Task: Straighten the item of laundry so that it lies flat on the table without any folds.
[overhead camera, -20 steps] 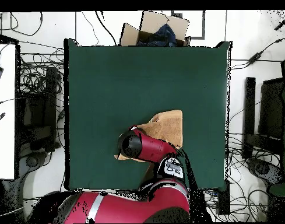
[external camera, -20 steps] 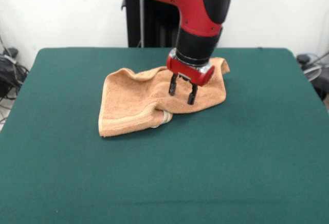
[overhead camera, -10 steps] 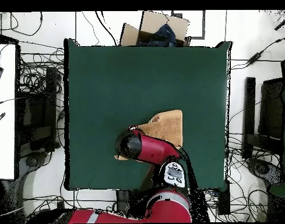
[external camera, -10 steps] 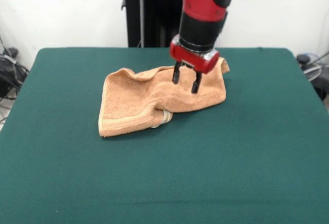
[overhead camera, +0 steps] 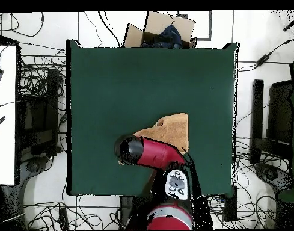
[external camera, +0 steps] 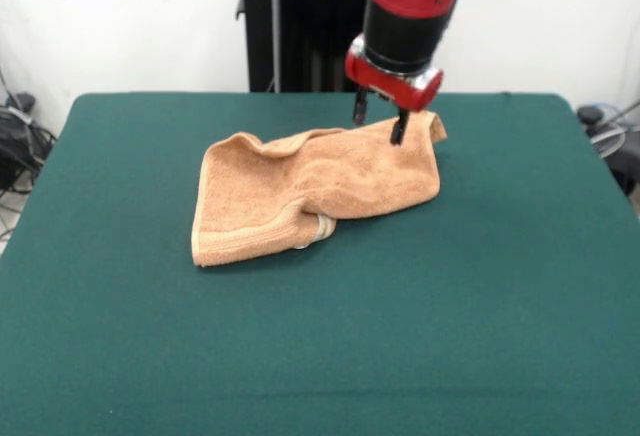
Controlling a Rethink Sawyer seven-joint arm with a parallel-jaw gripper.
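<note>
The peach-orange towel (external camera: 310, 191) lies rumpled on the green table (external camera: 320, 336), toward its far middle. Its near-left part is folded over, with a white tag (external camera: 323, 227) at the fold. My gripper (external camera: 379, 122) is open and empty, hanging above the towel's far right corner without touching it. In the overhead view the towel (overhead camera: 173, 129) shows partly, with the arm (overhead camera: 150, 152) covering its lower left part; the gripper itself is hidden there under the arm.
A cardboard box (overhead camera: 159, 31) with dark contents stands beyond the table's edge opposite the robot. Cables and equipment (overhead camera: 38, 120) lie on the floor around both sides of the table.
My gripper has risen off the towel and drawn back toward the robot's side, staying open. The towel has not moved.
</note>
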